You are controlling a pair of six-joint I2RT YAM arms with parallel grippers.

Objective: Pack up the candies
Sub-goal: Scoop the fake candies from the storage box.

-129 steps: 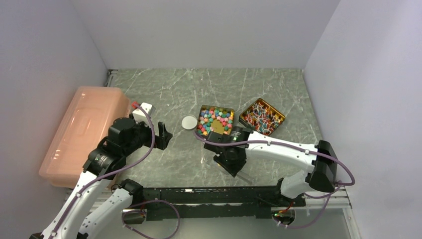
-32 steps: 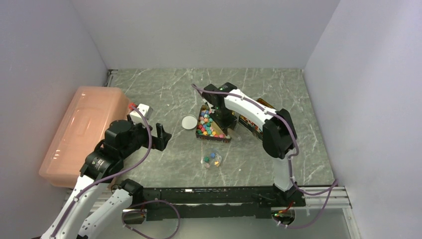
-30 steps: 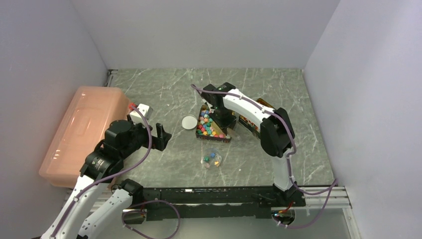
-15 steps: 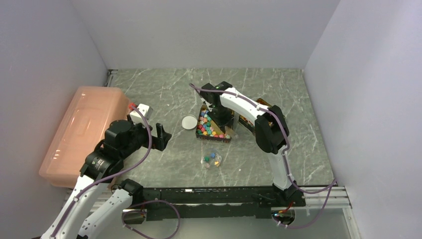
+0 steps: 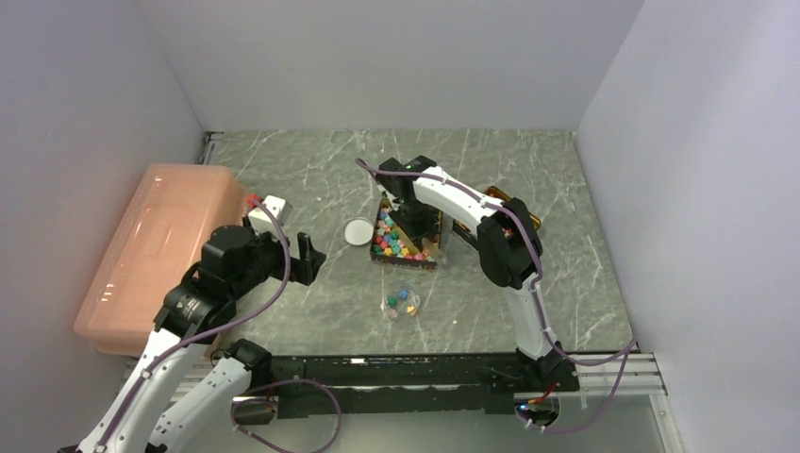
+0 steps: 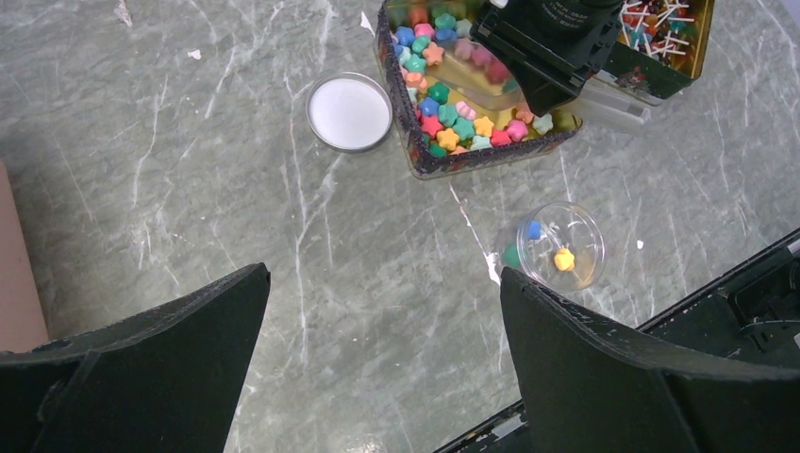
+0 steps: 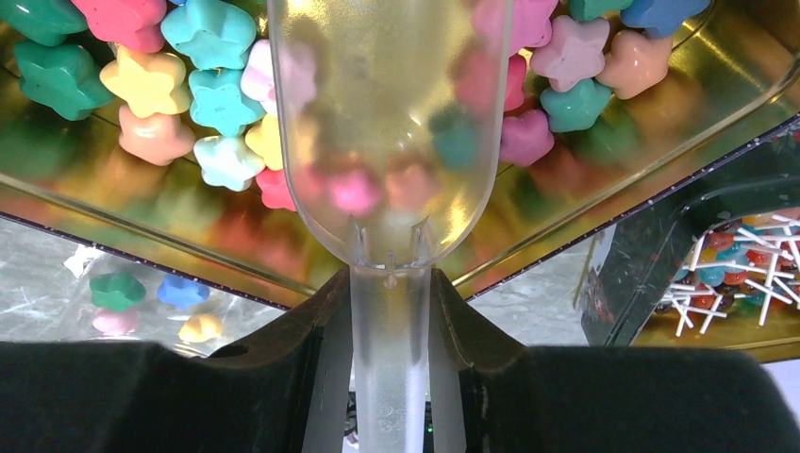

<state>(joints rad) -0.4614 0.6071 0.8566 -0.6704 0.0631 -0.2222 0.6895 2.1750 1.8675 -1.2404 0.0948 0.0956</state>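
**A:** Where are the sweets?

**B:** Most of the candies (image 6: 453,132) are small stars in pink, blue, green and yellow. They are heaped in a gold tin (image 6: 415,160) near the middle of the desk (image 5: 311,179). A few more lie in a clear jar (image 6: 585,236) nearer the near edge, apart from the tin.

**A:** And the right tool?

**B:** The right tool (image 7: 389,321) is clamped on the handle of a clear scoop (image 7: 387,113). The scoop's bowl is down among the stars. Pink ones show through the bowl, but I can't tell whether they are inside it or under it.

**A:** The other one?

**B:** The left tool (image 6: 382,274) hangs over the left half of the desk with its jaws spread wide and nothing between them.

**A:** Anything else around?

**B:** A white lid (image 6: 349,111) lies flat just left of the gold tin. A second tin (image 6: 651,80) on its right holds stick sweets (image 6: 660,19). A pink box (image 5: 160,236) runs along the left edge.
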